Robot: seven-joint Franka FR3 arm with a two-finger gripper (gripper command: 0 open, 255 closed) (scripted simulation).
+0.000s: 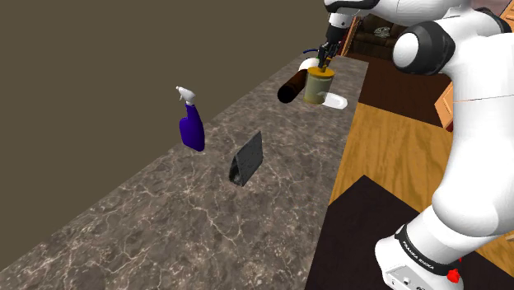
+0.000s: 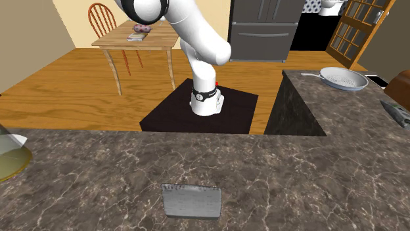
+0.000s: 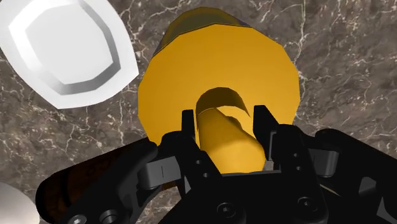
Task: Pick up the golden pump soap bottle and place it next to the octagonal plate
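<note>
Golden pump soap bottle [image 1: 319,89] is upright just beside the white octagonal plate [image 1: 336,101] at the counter's [image 1: 206,214] far end, its pump clasped in the hand [image 3: 227,124]. Placing looks nearly finished; next, confirm the base is down, open, and lift straight up.

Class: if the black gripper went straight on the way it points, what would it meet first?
The golden pump soap bottle: its pump head sits between the gripper's fingers, its wide top directly beyond.
</note>
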